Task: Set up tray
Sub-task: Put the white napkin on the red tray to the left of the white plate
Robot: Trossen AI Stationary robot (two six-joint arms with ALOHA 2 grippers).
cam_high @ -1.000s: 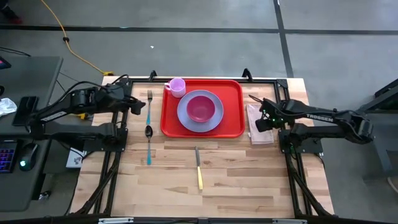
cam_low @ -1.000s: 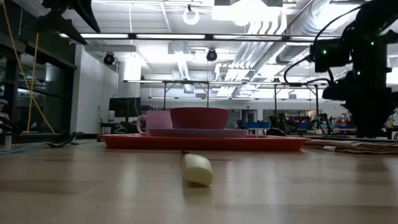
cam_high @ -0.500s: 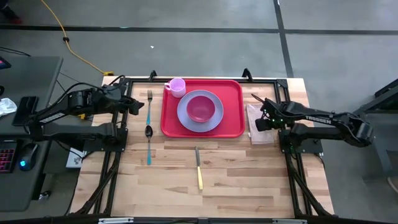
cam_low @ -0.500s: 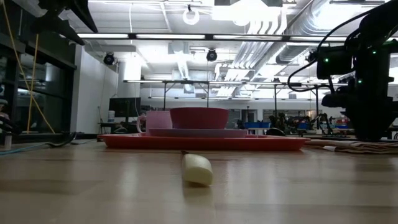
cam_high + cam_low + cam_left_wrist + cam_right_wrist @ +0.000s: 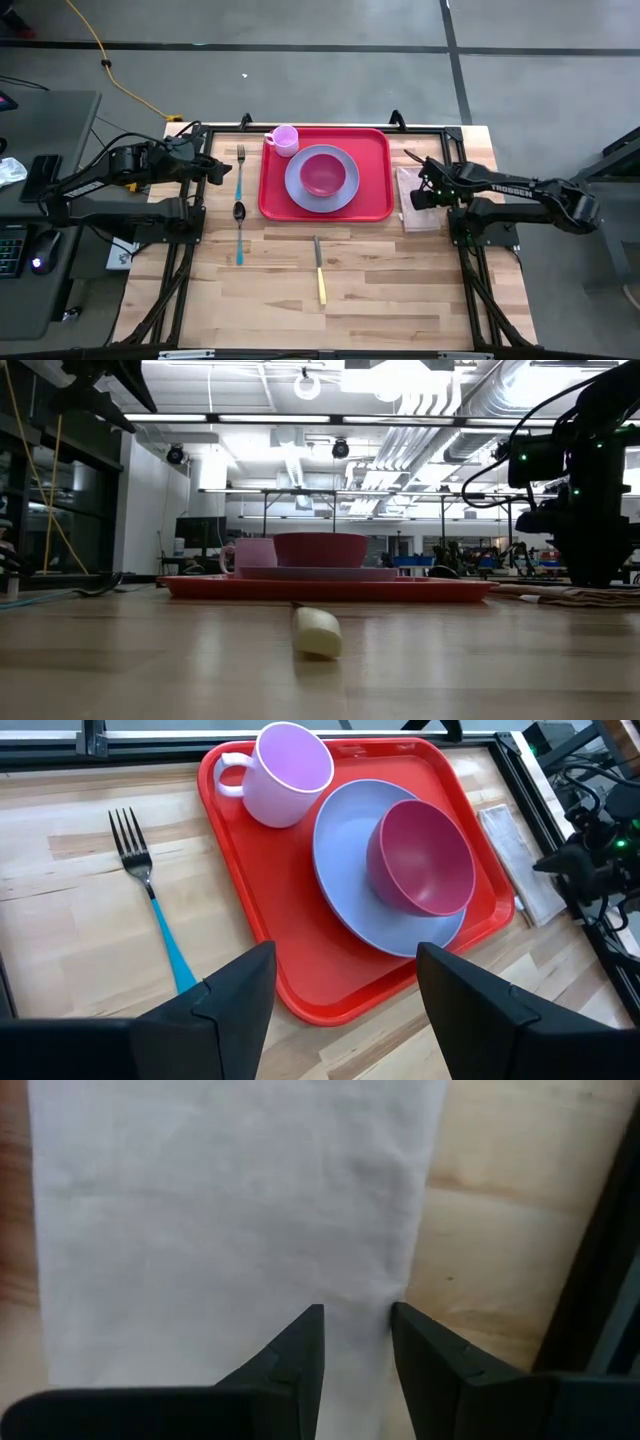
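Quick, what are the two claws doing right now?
Left gripper: open, holding nothing.
Right gripper: over the napkin, fingers slightly apart, nothing held.

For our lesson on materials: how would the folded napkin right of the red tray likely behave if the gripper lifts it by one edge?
The napkin lies flat and creased like thin cloth, so it would probably droop and perhaps unfold. It looks light. The right gripper is right above it, fingers slightly apart.

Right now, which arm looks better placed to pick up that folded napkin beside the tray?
The right: its fingers hang directly over the napkin, slightly parted. The left arm's fingers wait across the tray, by the fork.
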